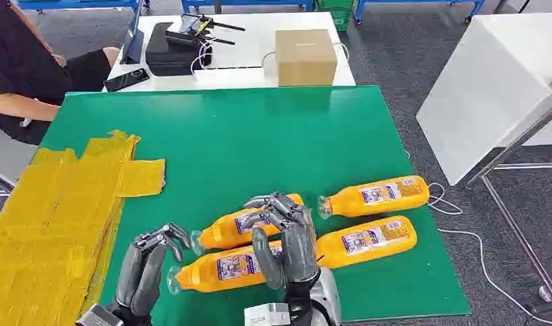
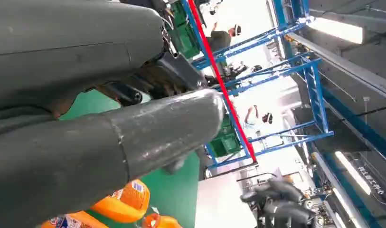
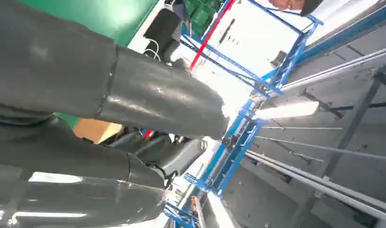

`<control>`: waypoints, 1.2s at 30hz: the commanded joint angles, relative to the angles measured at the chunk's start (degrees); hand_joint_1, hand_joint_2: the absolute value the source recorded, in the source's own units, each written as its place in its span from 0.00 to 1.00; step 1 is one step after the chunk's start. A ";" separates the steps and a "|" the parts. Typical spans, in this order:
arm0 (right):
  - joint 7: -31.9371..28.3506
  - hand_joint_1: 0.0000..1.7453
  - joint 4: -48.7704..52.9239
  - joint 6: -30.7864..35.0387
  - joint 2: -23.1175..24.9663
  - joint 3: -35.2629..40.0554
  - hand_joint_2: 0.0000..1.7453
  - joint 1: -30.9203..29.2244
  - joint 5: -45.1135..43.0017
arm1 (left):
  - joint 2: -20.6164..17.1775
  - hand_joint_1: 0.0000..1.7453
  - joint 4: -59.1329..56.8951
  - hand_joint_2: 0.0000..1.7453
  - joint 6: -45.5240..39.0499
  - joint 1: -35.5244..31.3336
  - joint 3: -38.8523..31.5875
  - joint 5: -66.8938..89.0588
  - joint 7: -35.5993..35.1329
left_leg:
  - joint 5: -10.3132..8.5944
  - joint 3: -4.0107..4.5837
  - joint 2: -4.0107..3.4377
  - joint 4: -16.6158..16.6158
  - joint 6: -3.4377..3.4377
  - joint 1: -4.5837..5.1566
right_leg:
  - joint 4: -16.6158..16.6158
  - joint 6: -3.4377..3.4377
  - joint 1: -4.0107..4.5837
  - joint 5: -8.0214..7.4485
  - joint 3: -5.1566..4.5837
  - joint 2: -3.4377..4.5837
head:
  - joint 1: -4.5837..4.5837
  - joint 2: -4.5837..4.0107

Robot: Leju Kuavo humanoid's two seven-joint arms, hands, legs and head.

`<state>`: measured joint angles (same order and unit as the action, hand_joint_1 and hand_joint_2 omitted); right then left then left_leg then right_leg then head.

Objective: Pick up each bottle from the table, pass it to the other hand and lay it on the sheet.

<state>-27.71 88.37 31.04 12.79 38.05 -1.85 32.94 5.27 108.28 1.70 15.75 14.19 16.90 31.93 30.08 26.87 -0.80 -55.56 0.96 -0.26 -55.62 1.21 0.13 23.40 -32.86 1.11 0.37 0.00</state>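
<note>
Left robot hand (image 1: 147, 261) and right robot hand (image 1: 286, 238) are both raised, fingers curled, holding nothing.

A green table (image 1: 259, 136) carries the sheet and the bottles. A yellow sheet (image 1: 49, 210) covers its left edge. Four orange bottles (image 1: 378, 193) lie near its front right corner.
</note>
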 commanded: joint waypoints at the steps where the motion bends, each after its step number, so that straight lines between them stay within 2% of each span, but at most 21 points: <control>1: -12.29 1.00 4.49 -13.57 -10.56 -13.38 0.00 16.31 -23.35 | 1.11 1.00 -9.75 0.00 -18.28 1.20 2.45 -8.39 8.07 | -0.01 -0.09 0.04 0.08 -0.02 0.01 | 0.05 0.02 -0.01 0.01 0.08 -0.05 | 0.00 0.00; 7: -12.29 1.00 4.48 -13.80 -10.11 -13.71 0.00 16.35 -23.06 | 0.77 1.00 -9.70 0.00 -18.80 1.14 2.91 -8.70 8.07 | -0.01 -0.08 0.04 0.07 -0.02 0.00 | 0.05 0.01 0.00 0.01 0.08 -0.05 | 0.00 0.00; 10: -12.29 1.00 4.48 -13.80 -10.11 -13.71 0.00 16.35 -23.06 | 0.77 1.00 -9.70 0.00 -18.80 1.14 2.91 -8.70 8.07 | -0.11 -0.58 0.77 0.51 0.06 -0.02 | 0.59 0.12 0.04 0.10 0.81 -0.79 | -0.07 0.00; 11: -12.29 1.00 4.45 -14.49 -9.32 -14.26 0.00 16.37 -22.62 | 0.29 1.00 -9.47 0.00 -19.34 0.99 3.46 -9.58 8.07 | -0.06 -0.68 0.72 0.43 0.05 -0.01 | 0.52 0.10 0.05 0.14 0.77 -0.73 | -0.02 0.00; 13: -11.40 1.00 4.66 -15.49 -7.28 -14.31 0.00 15.61 -20.51 | -0.27 1.00 -9.01 0.00 -20.05 0.93 3.46 -10.30 8.07 | -0.02 -0.38 0.87 0.21 0.04 0.08 | 0.27 0.07 0.00 0.19 0.54 -0.92 | 0.02 0.00; 14: -10.95 1.00 4.76 -15.57 -6.72 -14.13 0.00 15.32 -19.83 | -0.38 1.00 -8.75 0.00 -19.93 0.98 3.24 -10.41 8.07 | 0.02 -0.15 0.62 0.07 0.02 0.06 | 0.13 0.03 0.02 0.15 0.28 -0.67 | 0.13 0.00; 15: -10.52 0.61 4.79 -15.59 -6.23 -14.06 0.00 15.11 -19.09 | -0.25 1.00 -8.32 0.00 -19.74 1.15 2.78 -10.49 8.07 | 0.03 -0.04 0.47 0.10 0.02 0.14 | 0.11 0.15 -0.09 0.20 0.21 -0.52 | 0.02 0.00; 16: -10.28 0.08 4.77 -15.32 -5.59 -14.02 0.00 14.95 -18.47 | 0.59 1.00 -7.48 0.00 -19.53 1.65 1.44 -10.81 8.07 | 0.06 0.01 0.34 0.05 0.02 0.09 | 0.11 0.12 -0.14 0.16 0.16 -0.42 | 0.04 0.00; 17: -10.20 0.00 4.71 -15.15 -5.26 -13.84 0.00 14.83 -18.22 | 0.97 0.98 -6.95 0.00 -18.91 2.05 0.76 -11.10 8.07 | 0.07 -0.15 0.34 0.11 0.00 0.09 | 0.14 0.12 -0.13 0.20 0.28 -0.46 | 0.04 0.00; 22: -10.20 0.00 4.71 -15.15 -5.26 -13.84 0.00 14.83 -18.22 | 0.97 0.98 -6.95 0.00 -18.91 2.05 0.76 -11.10 8.07 | 0.03 -0.07 0.36 0.06 0.03 0.11 | 0.09 0.12 -0.14 0.17 0.18 -0.47 | 0.04 0.00; 23: -10.09 0.00 4.55 -15.15 -5.24 -13.61 0.00 14.81 -18.00 | 1.25 0.00 -6.82 0.00 -18.97 2.40 0.40 -10.76 8.07 | 0.04 -0.15 0.40 0.10 0.00 0.08 | 0.14 0.12 -0.11 0.18 0.27 -0.51 | 0.04 0.00; 28: -7.73 0.00 3.71 -13.90 -5.65 -11.85 0.00 13.83 -14.11 | 3.08 0.00 -6.90 0.00 -16.67 3.57 -3.09 -11.34 8.07 | 0.06 -0.24 0.30 0.12 0.01 0.07 | 0.13 0.13 -0.09 0.18 0.32 -0.41 | 0.02 0.00; 30: -0.21 0.00 1.56 -12.19 -6.16 -10.70 0.00 13.15 -6.88 | 3.67 0.00 -6.08 0.00 -16.48 4.34 -3.90 -11.07 8.07 | 0.06 -0.26 0.33 0.12 0.02 0.05 | 0.15 0.14 -0.07 0.19 0.35 -0.44 | 0.04 0.00; 32: 0.79 0.00 0.36 -13.07 -7.54 -8.23 0.00 12.40 -4.26 | 3.87 0.00 -5.90 0.00 -15.84 4.69 -4.37 -11.07 8.07 | 0.07 -0.31 0.27 0.15 0.02 0.06 | 0.16 0.15 -0.07 0.18 0.39 -0.38 | 0.04 0.00; 33: 4.78 0.00 -1.56 -11.61 -7.66 -7.29 1.00 12.10 0.71 | 4.08 0.00 -5.92 0.00 -15.72 4.80 -4.69 -10.96 8.07 | 0.06 -0.26 0.24 0.13 0.02 0.05 | 0.16 0.14 -0.06 0.16 0.36 -0.35 | 0.04 0.00; 36: 5.60 0.00 -1.86 -10.94 -7.70 -6.72 1.00 12.06 2.29 | 4.22 0.00 -5.89 0.00 -15.72 4.85 -4.90 -10.95 8.07 | 0.04 -0.22 0.28 0.12 0.02 0.05 | 0.15 0.13 -0.08 0.15 0.33 -0.38 | 0.04 0.00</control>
<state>-26.44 92.80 18.73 7.50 27.35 12.75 29.65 8.00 103.65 -14.49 19.97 12.83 5.84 39.98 30.10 26.83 -0.47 -55.55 1.00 -0.17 -55.60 1.32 0.02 23.56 -32.70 0.69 0.42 0.00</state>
